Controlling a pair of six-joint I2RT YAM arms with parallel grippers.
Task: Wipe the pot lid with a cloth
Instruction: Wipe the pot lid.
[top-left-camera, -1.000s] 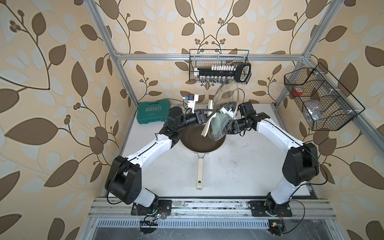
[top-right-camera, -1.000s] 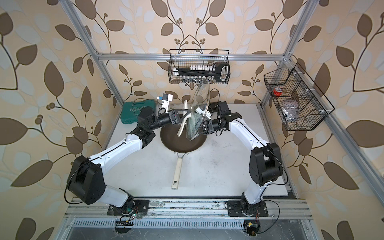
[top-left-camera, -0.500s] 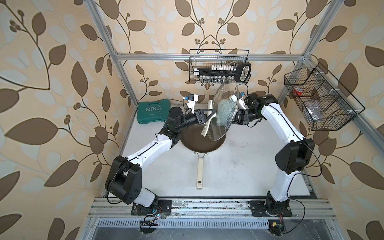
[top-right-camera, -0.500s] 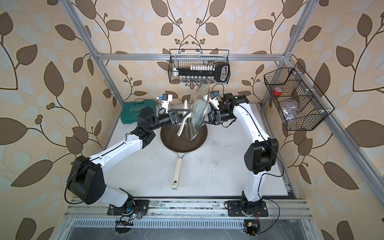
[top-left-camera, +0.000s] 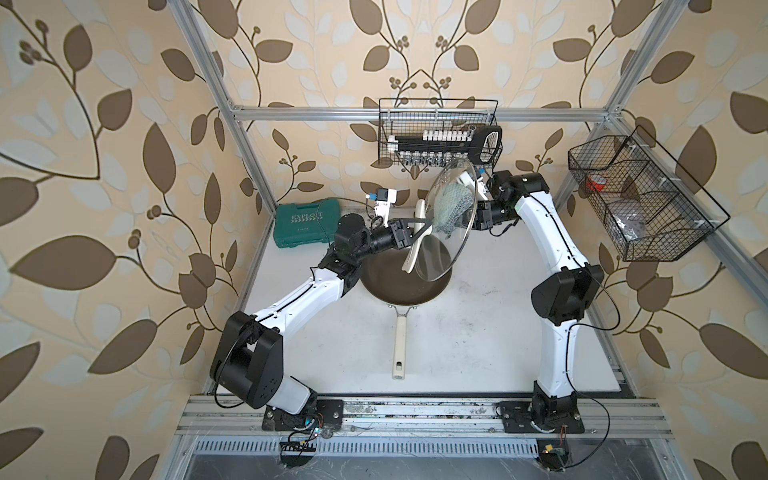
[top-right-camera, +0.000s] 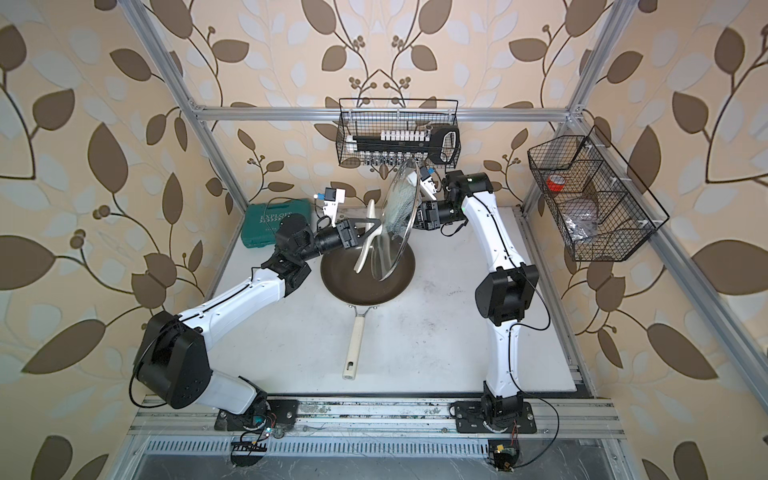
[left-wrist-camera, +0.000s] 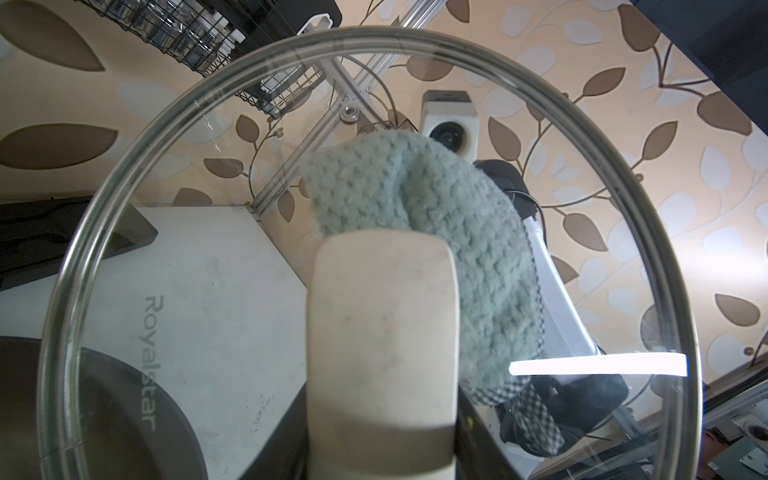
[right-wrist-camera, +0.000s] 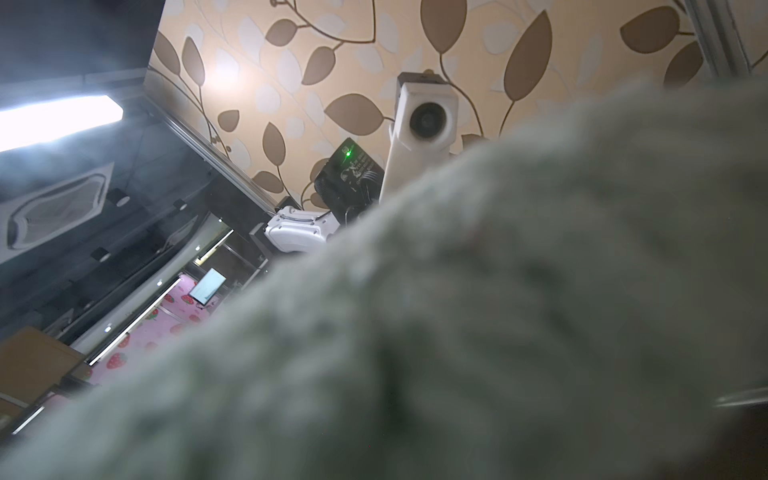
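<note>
Both arms, seen from above. My left arm (top-left-camera: 299, 299) rises from its base at the near rail. Its white link slopes inward over the table (top-left-camera: 478, 332), and the wrist is turned to point across toward my right side. My left gripper (top-left-camera: 420, 225) has its jaws clamped on the cream handle (top-left-camera: 414, 249) of the pot lid (top-left-camera: 446, 237). It holds the lid on edge and tilted, above the dark frying pan (top-left-camera: 399, 286) at the table's middle; I cannot tell whether rim and pan touch.

My right arm (top-left-camera: 548, 232) stands up from the near rail with its elbow block out to the right. Its long link reaches toward the far wall, and the wrist is folded back to face my left. My right gripper (top-left-camera: 467, 208) sits behind the glass, on the side away from the handle, its jaws closed on the cloth (top-left-camera: 451, 201). In both top views the cloth (top-right-camera: 399, 203) lies against the lid's (top-right-camera: 392, 249) upper half.

In the left wrist view the cloth (left-wrist-camera: 457, 232) shows through the glass beside the handle (left-wrist-camera: 382, 332). In the right wrist view the blurred cloth (right-wrist-camera: 498, 311) fills most of the frame.
</note>
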